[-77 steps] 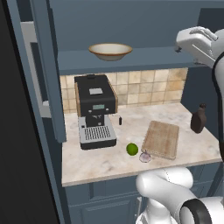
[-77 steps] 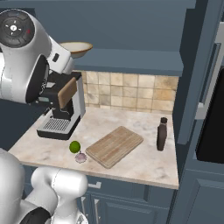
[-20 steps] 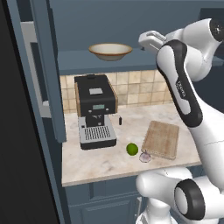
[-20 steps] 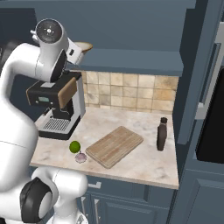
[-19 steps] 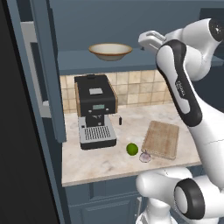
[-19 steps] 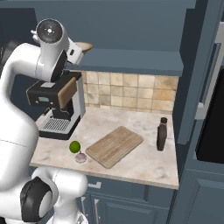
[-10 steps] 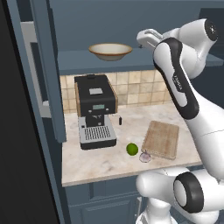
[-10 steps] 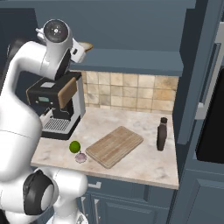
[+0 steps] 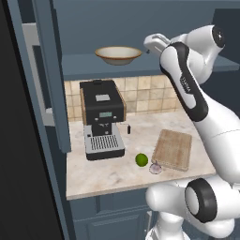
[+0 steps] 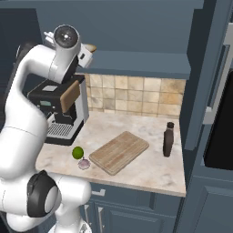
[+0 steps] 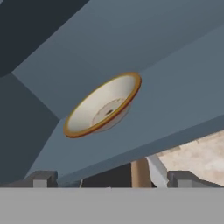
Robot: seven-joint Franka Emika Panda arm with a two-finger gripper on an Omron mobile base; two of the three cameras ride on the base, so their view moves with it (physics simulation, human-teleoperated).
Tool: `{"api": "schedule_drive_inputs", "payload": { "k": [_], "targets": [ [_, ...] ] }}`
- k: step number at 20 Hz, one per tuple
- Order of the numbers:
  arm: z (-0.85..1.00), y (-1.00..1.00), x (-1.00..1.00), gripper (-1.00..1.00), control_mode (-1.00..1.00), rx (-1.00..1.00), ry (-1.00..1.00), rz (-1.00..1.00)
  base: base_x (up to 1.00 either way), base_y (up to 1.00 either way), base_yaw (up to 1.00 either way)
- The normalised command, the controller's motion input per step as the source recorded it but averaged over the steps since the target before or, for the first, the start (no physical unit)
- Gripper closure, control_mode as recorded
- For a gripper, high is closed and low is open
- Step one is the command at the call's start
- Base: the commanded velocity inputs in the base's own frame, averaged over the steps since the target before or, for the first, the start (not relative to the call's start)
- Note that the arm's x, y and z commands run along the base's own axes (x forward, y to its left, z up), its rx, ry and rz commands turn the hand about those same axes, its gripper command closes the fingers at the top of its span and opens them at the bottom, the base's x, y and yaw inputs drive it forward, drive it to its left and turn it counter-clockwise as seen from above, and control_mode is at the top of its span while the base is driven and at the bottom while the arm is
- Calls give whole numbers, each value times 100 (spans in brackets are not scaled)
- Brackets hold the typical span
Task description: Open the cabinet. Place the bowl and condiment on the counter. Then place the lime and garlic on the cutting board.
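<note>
The bowl (image 9: 118, 54) sits on the blue shelf (image 9: 140, 65) of the cabinet above the coffee machine (image 9: 102, 117); it looks rigid, smooth and breakable, so the spread, empty end effector (image 9: 151, 45) should probably pinch its thin rim.

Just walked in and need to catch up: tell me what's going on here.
The cabinet stands open, and the arm has raised its open gripper to the shelf, beside the bowl, not touching it. The condiment stands on the counter. The lime and garlic lie on the counter beside the cutting board, not on it.
</note>
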Motion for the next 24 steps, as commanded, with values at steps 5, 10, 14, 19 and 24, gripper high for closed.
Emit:
{"api": "schedule_drive_inputs", "payload": {
  "k": [5, 10, 14, 19, 24],
  "targets": [
    [-6, 0, 27, -100, -100, 1, 0, 0, 0, 0, 0],
    [0, 0, 26, -100, -100, 2, 0, 0, 0, 0, 0],
    [-2, 0, 26, -100, -100, 1, 3, 0, 0, 0, 0],
    [-4, 1, 27, -100, -100, 0, 4, 0, 0, 0, 0],
    [-1, 6, 28, -100, -100, 0, 4, 0, 0, 0, 0]
  ]
}}
